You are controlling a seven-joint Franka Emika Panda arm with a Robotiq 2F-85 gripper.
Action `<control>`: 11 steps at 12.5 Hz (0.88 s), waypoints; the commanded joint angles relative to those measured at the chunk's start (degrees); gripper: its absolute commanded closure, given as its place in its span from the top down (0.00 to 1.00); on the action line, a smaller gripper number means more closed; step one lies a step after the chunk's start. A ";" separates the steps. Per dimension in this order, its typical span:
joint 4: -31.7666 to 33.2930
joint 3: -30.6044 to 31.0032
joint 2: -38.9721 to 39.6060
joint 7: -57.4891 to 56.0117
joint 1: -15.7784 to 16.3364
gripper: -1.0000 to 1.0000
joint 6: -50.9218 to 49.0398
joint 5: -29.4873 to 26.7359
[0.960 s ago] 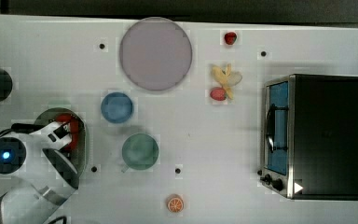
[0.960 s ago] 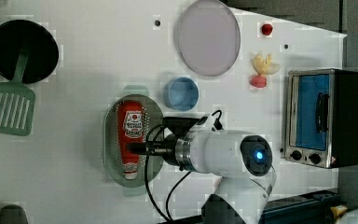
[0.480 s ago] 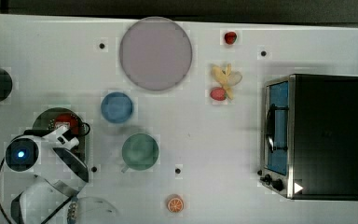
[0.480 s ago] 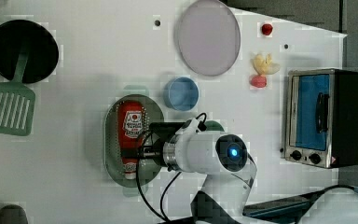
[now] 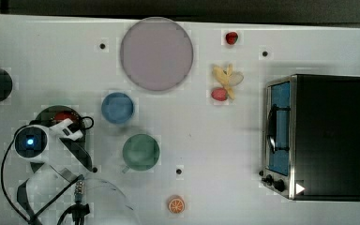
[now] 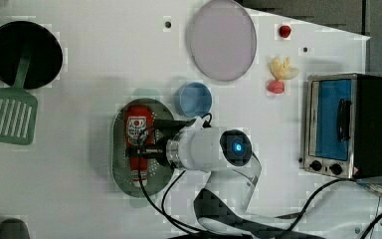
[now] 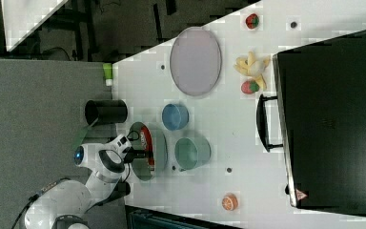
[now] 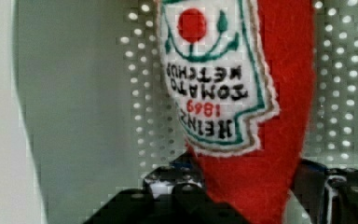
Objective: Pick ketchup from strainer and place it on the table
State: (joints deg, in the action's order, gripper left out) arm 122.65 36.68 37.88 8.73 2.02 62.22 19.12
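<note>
The ketchup point(image 6: 138, 127), a red bottle with a white-and-red label, lies flat in the pale green strainer point(image 6: 119, 164) on the white table point(image 6: 89, 74). My gripper point(image 6: 142, 149) reaches down into the strainer across the bottle's narrower end. In the wrist view the ketchup point(image 8: 270, 116) runs down between the dark fingers point(image 8: 177, 200), which press against both of its sides above the perforated strainer point(image 8: 135, 93) floor. The top view shows a bit of red ketchup point(image 5: 64, 116) beside my wrist. In the right view the gripper point(image 7: 145, 155) sits over the strainer point(image 7: 159, 148).
A blue cup point(image 6: 193, 99) stands just beside the strainer and a green cup point(image 5: 141, 152) a little further off. A lilac plate point(image 6: 222, 39), a toaster oven point(image 6: 345, 127), a black pan point(image 6: 24, 55), a green spatula point(image 6: 7, 119) and an orange slice point(image 5: 176, 205) lie around.
My arm has come down into the strainer. The fingers have come in from wide open onto the ketchup's sides.
</note>
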 commanded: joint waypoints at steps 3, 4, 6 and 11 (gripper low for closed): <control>-0.79 1.60 -7.96 2.12 1.19 0.56 -5.50 -0.03; -0.80 2.33 -10.62 2.12 0.75 0.56 -7.90 -1.06; -1.01 3.67 -16.72 2.02 -0.48 0.56 -11.50 -5.63; -3.92 3.32 -29.46 -2.98 -4.74 0.56 -21.79 -13.32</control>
State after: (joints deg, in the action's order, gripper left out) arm 119.85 40.23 7.39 7.70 -0.53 41.04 6.87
